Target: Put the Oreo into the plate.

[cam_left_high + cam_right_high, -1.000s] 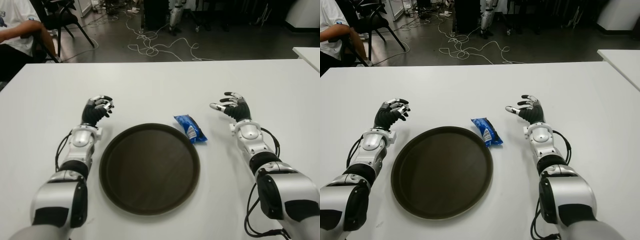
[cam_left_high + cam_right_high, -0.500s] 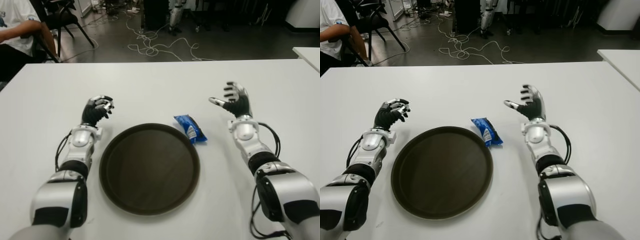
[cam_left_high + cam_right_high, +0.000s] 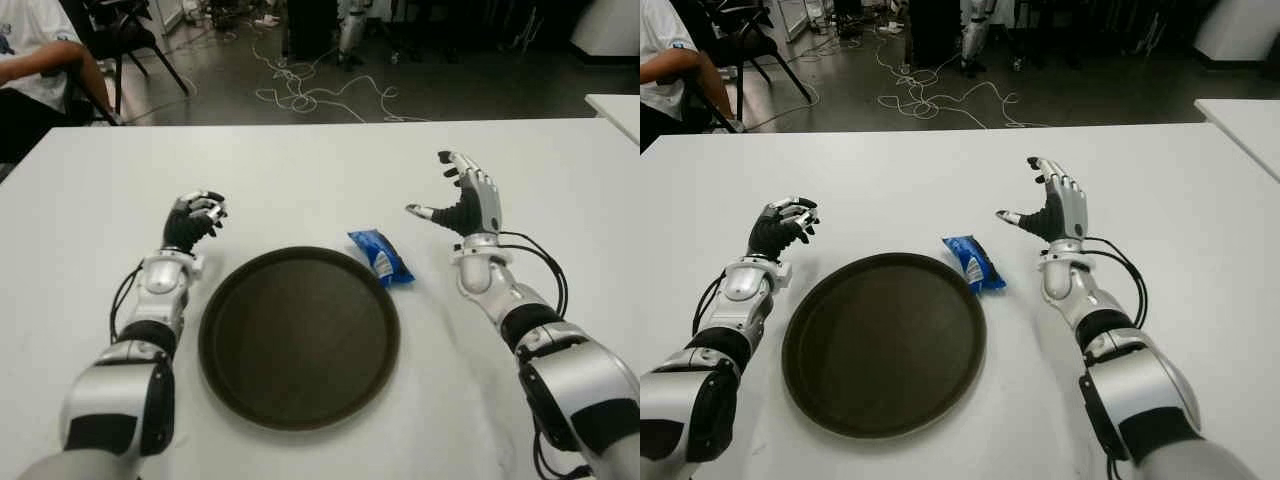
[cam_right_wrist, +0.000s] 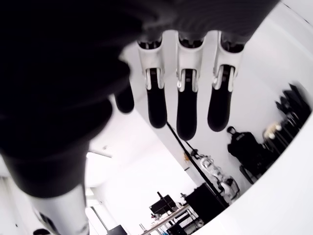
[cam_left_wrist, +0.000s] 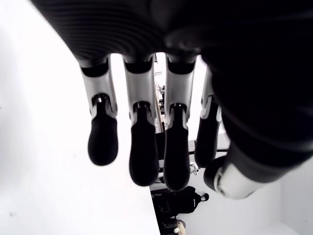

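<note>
**Right hand poised beside Oreo pack**

The blue Oreo pack (image 3: 381, 257) lies on the table just off the plate (image 3: 298, 335) rim, robot's rt side — long axis slanting toward the robot. Right hand (image 3: 466, 203), fingers spread & empty, sits farther out, to the pack's right — left hand (image 3: 195, 220) curled, empty, beyond the plate's left edge.

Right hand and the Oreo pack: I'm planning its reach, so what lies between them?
Nothing: in both eye views only bare white table separates the open right hand from the Oreo pack.
</note>
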Controlling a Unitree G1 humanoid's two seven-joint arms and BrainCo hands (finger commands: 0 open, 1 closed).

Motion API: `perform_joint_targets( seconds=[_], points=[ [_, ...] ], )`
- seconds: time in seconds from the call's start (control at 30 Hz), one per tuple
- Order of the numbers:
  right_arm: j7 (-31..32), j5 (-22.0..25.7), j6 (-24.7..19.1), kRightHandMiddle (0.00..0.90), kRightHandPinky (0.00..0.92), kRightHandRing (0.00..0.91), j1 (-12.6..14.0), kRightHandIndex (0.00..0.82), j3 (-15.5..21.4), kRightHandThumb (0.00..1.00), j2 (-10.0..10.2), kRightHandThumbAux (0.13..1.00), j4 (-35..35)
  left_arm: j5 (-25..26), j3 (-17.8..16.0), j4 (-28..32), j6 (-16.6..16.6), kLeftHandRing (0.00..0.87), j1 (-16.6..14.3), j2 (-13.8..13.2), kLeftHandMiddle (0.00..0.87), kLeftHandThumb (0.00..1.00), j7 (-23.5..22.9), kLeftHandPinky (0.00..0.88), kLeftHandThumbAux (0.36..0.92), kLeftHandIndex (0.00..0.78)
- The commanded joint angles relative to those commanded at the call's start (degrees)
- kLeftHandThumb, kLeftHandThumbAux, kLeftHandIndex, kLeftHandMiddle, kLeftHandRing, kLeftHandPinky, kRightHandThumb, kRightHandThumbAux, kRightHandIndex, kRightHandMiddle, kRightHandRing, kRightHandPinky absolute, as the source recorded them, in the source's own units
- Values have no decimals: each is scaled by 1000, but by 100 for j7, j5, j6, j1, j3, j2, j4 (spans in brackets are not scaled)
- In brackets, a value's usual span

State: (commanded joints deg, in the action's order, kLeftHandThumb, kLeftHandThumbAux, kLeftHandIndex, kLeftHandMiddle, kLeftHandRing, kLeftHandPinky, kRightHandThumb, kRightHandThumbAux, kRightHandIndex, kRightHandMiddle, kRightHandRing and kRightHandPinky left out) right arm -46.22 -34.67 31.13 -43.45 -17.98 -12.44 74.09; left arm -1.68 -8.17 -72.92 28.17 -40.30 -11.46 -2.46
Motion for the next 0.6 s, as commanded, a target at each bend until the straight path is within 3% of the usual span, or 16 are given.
perform_joint_targets(
  seconds=[0.23, 0.6],
  points=[
    [-222, -343, -245, 218, 293, 253, -31, 169, -366, 0, -37, 869, -45, 12, -13, -4, 7, 605, 5, -18, 581, 694, -22, 633, 715, 427],
    [-375, -628, -766, 186, 230, 208, -74, 147, -743, 0, -49, 835, -148, -34, 26, 12, 44, 595, 20, -44, 570, 694, 8, 621, 714, 427]
  ],
)
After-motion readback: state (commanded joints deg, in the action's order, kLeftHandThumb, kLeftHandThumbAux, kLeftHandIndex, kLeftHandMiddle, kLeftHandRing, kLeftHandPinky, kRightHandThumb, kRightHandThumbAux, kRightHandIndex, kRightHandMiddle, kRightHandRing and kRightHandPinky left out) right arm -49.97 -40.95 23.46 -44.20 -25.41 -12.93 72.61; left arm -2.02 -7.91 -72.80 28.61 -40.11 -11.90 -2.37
